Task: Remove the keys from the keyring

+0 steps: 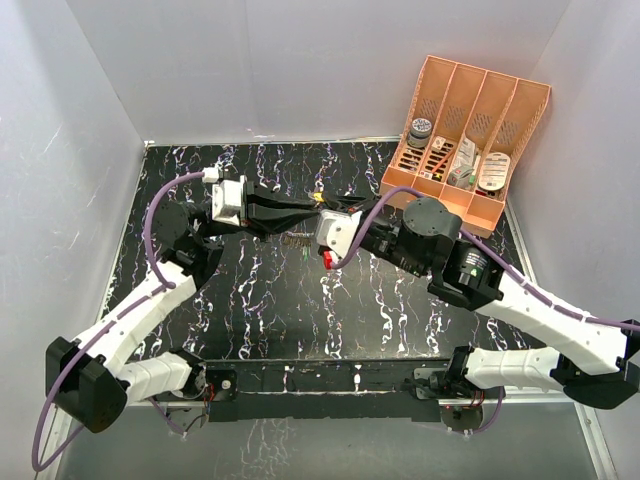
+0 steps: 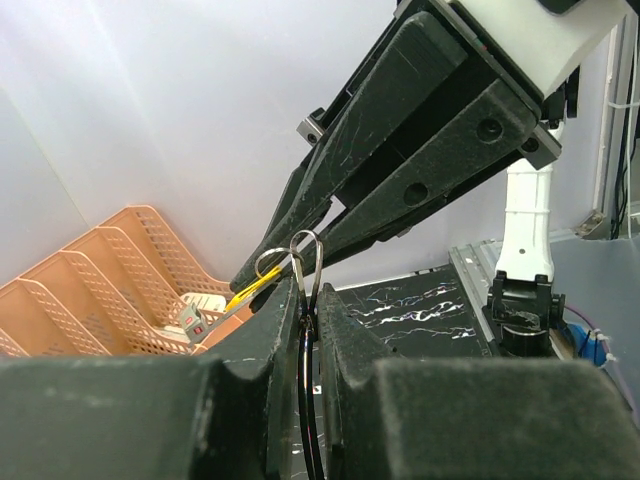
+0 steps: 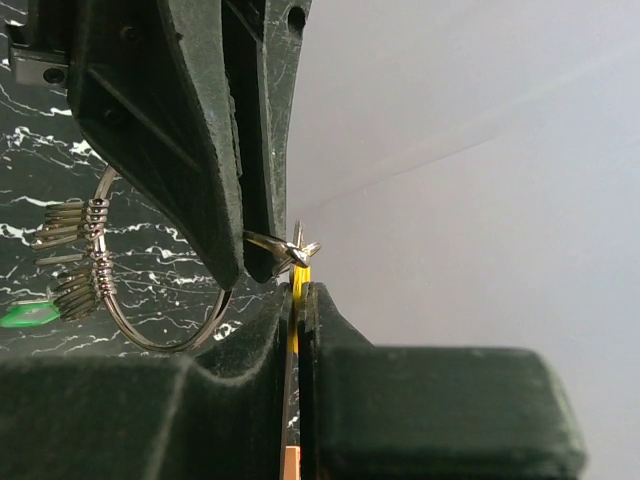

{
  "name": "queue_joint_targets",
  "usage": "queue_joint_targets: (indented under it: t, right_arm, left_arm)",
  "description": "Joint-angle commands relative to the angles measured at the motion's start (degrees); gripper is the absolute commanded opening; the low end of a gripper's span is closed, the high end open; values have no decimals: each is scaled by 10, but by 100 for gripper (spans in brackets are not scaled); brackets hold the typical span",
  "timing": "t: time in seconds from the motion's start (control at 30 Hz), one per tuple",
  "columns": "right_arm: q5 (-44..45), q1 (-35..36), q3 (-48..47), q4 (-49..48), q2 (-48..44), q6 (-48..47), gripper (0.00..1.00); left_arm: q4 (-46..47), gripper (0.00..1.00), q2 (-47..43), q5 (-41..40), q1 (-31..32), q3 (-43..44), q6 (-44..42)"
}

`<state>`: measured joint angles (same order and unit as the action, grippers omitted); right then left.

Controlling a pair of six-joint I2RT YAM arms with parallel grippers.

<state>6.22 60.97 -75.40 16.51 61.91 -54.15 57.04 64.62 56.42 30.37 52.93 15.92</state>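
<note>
The keyring point(image 3: 160, 338), a thin silver loop, hangs above the table between both grippers. My left gripper point(image 2: 308, 290) is shut on its wire point(image 2: 305, 250); in the right wrist view its fingers point(image 3: 215, 150) come down from above onto the ring. My right gripper point(image 3: 302, 288) is shut on the yellow-orange key point(image 3: 296, 300), right where it meets the ring. That key point(image 2: 250, 288) shows as a yellow sliver at the right fingers' tips point(image 2: 262, 268). The green key point(image 3: 25, 315) dangles on the ring's far side beside a stack of silvery pieces point(image 3: 75, 262). From above, both grippers meet mid-table point(image 1: 312, 208).
An orange divided organizer point(image 1: 440, 95) holding small items stands at the back right of the black marbled table point(image 1: 300, 320); its mesh wall point(image 2: 100, 280) lies behind the grippers. White walls enclose the table on three sides.
</note>
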Motion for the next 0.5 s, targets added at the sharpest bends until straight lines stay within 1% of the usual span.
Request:
queue_joint_targets:
  t: [0.0, 0.1, 0.3, 0.43, 0.47]
  right_arm:
    - [-9, -5, -32, 3, -19, 21, 0]
    - [-24, -5, -42, 17, -28, 25, 0]
    - [-51, -5, -62, 58, -37, 35, 1]
    - [-58, -5, -74, 80, -30, 39, 1]
    - [-59, -5, -76, 84, -28, 39, 1]
  left_arm:
    - [21, 0, -29, 13, 5, 19, -15]
    - [56, 0, -18, 31, 6, 28, 11]
    - [71, 0, 0, 72, 6, 48, 31]
    - [115, 0, 9, 80, 5, 53, 71]
    - [138, 0, 13, 81, 5, 56, 79]
